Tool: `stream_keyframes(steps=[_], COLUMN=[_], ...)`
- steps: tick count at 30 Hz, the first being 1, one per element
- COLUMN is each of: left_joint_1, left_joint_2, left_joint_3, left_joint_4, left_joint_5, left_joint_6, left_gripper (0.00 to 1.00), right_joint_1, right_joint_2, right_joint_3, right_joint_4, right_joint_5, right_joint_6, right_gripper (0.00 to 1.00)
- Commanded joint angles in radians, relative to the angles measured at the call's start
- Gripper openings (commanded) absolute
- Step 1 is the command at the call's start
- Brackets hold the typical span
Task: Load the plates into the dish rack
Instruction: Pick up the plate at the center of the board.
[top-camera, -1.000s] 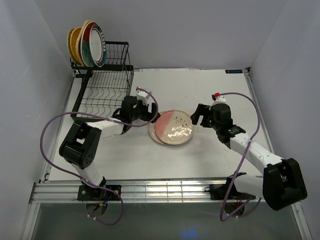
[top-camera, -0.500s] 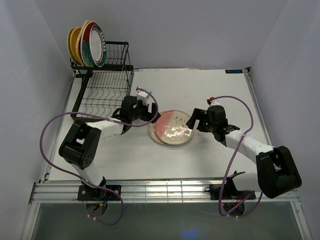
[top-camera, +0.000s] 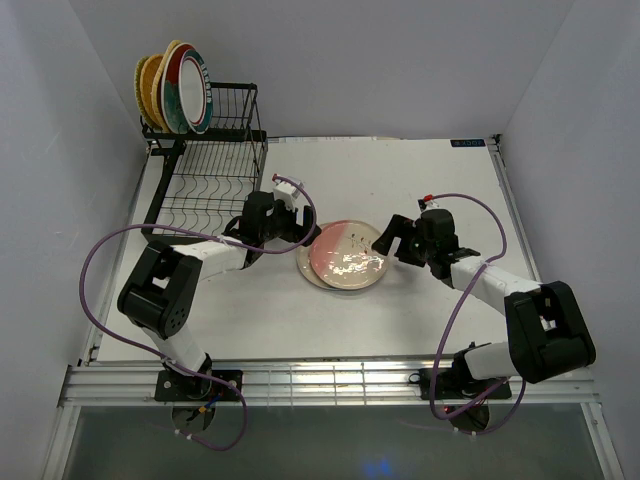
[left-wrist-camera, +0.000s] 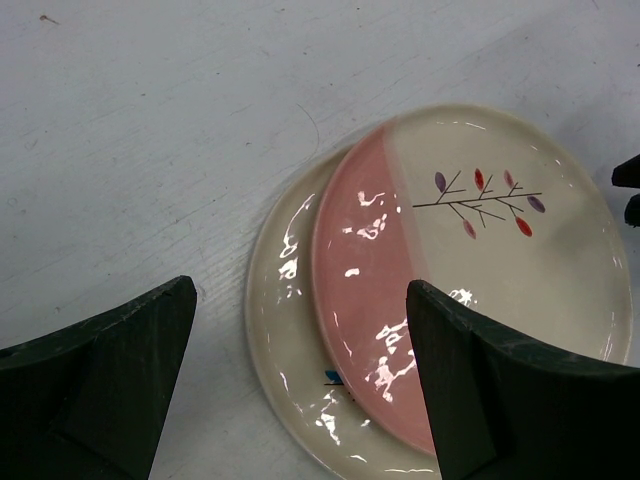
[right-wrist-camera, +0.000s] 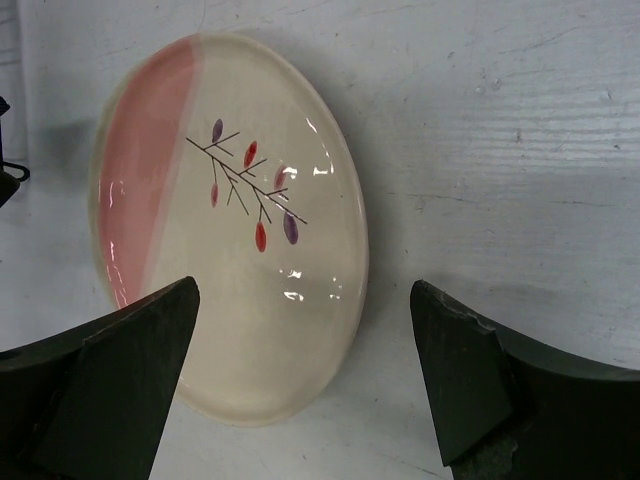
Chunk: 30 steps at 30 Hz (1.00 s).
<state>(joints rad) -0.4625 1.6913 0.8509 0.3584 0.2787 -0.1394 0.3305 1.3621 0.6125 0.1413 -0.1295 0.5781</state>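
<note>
White table (top-camera: 430, 180) bears a pink plate (top-camera: 345, 256) atop another; left gripper (top-camera: 303, 234) and right gripper (top-camera: 391, 240) flank it, jaws apart. We should pinch only its rim

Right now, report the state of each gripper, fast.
Left gripper: open, empty, facing the pink-and-cream round ceramic plate.
Right gripper: open, empty, facing the same plate from the other side.

I'm seeing a white table (top-camera: 420, 180) carrying two loads: the black dish rack (top-camera: 205, 190) is sitting at its far left corner, and a cream plate (left-wrist-camera: 280, 330) is lying flat mid-table under a pink-and-white plate (left-wrist-camera: 450, 260).
</note>
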Motion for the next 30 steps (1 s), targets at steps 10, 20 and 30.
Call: stream_keyframes(steps=[10,20,30], left_joint_1=[-0.005,-0.005,-0.005], left_joint_2=[-0.053,-0.058,-0.082], left_joint_3=[0.023,0.022,0.016], left_joint_4=[-0.003,-0.002,-0.003], left_joint_5=[0.014,0.014,0.03], left_joint_6=[0.003,0.004,0.004], left_gripper=[0.96,0.96,0.96], right_joint_1=[-0.019,-0.019,-0.019], right_joint_2=[0.121,0.184,0.192], right_joint_3=[-0.034,-0.068,-0.089], right_joint_4=[0.178,0.288,0.342], right_joint_5=[-0.134,-0.228,-0.249], right_joint_6=[0.092,0.172,0.201], right_gripper=[0.89,0.85,0.44])
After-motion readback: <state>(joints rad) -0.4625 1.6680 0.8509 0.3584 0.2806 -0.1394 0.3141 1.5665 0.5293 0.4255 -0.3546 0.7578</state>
